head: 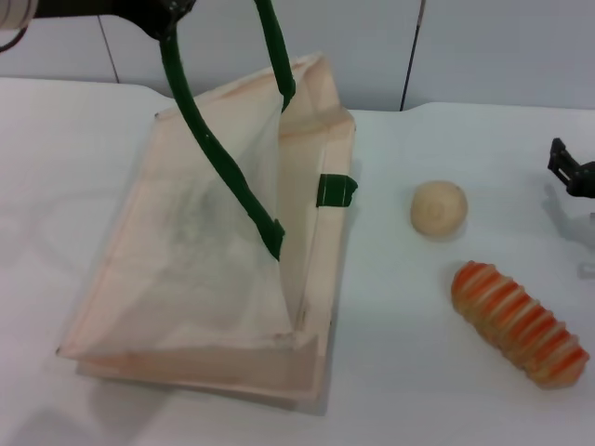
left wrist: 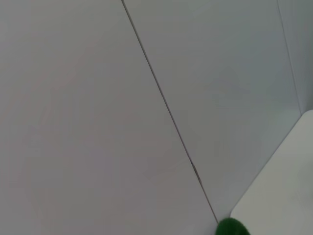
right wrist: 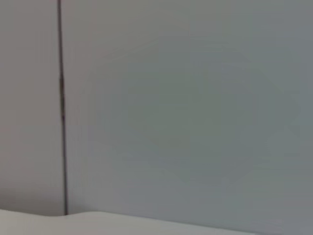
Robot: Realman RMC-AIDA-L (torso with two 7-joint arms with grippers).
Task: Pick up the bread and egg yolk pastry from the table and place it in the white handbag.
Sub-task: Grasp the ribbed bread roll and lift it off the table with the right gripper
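The white handbag [head: 186, 269] lies on the table at the left, its mouth pulled up and open. My left gripper [head: 167, 17] at the top left is shut on one green handle [head: 218, 153] and holds it raised; a bit of the green handle shows in the left wrist view [left wrist: 232, 228]. The egg yolk pastry [head: 438, 207] sits on the table to the right of the bag. The striped bread [head: 519, 322] lies nearer the front right. My right gripper [head: 572, 172] is low over the table at the far right edge, apart from both.
The white table [head: 418, 390] has a grey panelled wall [head: 465, 46] behind it. The other part of the held green handle [head: 274, 46] rises out of the top of the view. The right wrist view shows only the wall and the table's edge [right wrist: 146, 223].
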